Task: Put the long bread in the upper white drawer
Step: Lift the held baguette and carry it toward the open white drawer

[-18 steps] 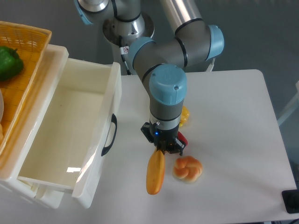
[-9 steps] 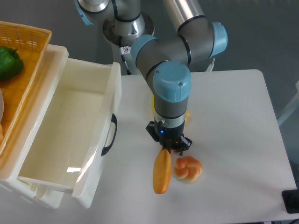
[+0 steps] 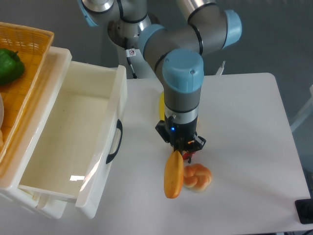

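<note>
Here, from the fixed camera, I see my claw (image 3: pixel 179 151) pointing straight down over the white surface (image 3: pixel 244 122), pinching the long bread (image 3: pixel 173 175) at its upper end; the loaf hangs nearly upright from the fingers, its lower end tilted slightly toward the left of the picture. Whether that lower end touches the surface or hangs just above it, I cannot tell. Just beside the loaf, on its right, sits a round knotted bun (image 3: pixel 196 177); the two look to be touching or very nearly so. Something small and red (image 3: pixel 191 155) shows at the right finger, too little of it visible for me to say what it is. Behind the arm's wrist, a strip of something yellow (image 3: pixel 161 105) lies on the surface, mostly hidden by the arm (image 3: pixel 182 93).

To the left stands the upper white drawer (image 3: pixel 68 142), pulled open, its black curved handle (image 3: pixel 115 141) facing the arm; the inside is bare white plastic with a bright glare patch near the front. The bread is well apart from the drawer, out over the surface to the right of the handle. At the far left edge is an orange woven basket (image 3: pixel 24 58) holding a green pepper (image 3: pixel 10 66).
</note>
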Robot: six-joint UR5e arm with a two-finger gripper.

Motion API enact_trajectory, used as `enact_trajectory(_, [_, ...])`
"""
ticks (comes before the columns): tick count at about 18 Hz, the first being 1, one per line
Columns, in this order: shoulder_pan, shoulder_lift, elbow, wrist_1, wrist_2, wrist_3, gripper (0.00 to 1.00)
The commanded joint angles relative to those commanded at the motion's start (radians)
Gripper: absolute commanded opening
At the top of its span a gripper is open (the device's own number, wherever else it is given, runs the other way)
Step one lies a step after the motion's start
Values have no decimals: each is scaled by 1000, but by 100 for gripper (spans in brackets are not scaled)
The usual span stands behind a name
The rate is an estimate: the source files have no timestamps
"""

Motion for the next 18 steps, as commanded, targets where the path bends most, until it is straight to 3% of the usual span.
enact_trajectory(5, [-2, 51, 3, -49, -5, -2, 0])
enact_trajectory(12, [-3, 134, 6, -199, -74, -18, 0])
enact_trajectory(18, [-29, 196, -15, -290, -162, -67, 0])
